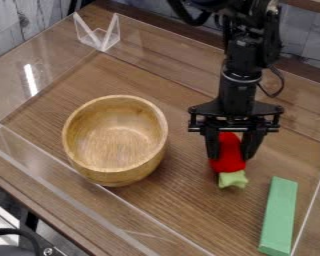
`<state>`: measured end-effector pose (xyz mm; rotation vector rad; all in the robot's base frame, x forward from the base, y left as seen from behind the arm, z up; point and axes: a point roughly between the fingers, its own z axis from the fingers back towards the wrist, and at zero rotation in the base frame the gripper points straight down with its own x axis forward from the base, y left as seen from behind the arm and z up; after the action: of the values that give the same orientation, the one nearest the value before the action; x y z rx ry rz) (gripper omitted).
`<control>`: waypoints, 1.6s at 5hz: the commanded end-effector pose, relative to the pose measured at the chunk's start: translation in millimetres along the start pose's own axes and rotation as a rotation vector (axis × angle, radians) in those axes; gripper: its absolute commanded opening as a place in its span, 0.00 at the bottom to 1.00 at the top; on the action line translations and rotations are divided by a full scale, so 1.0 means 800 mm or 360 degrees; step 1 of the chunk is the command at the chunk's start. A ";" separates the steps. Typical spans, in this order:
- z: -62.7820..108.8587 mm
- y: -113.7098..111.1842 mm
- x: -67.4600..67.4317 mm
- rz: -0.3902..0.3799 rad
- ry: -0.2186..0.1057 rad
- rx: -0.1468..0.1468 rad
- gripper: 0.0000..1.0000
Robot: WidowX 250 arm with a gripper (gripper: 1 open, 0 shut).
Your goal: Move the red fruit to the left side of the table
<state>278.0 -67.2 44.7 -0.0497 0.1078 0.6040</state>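
Claw points straight down, fingers spread and straddling the red fruit, which lies on the tabletop between wooden bowl and green block.

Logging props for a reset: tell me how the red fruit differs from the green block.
The red fruit is small and rounded; the green block is long, flat-sided and matte. The fruit lies between the gripper fingers; the block lies apart, untouched. Both rest on the table.
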 end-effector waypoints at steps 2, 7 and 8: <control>0.016 -0.010 0.005 -0.0001 -0.0059 -0.0043 0.00; 0.107 0.046 0.042 -0.0671 -0.0124 -0.0084 0.00; 0.112 0.052 0.040 -0.0755 -0.0119 -0.0082 0.00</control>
<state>284.7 -10.1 114.4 -0.0970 0.0614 0.1375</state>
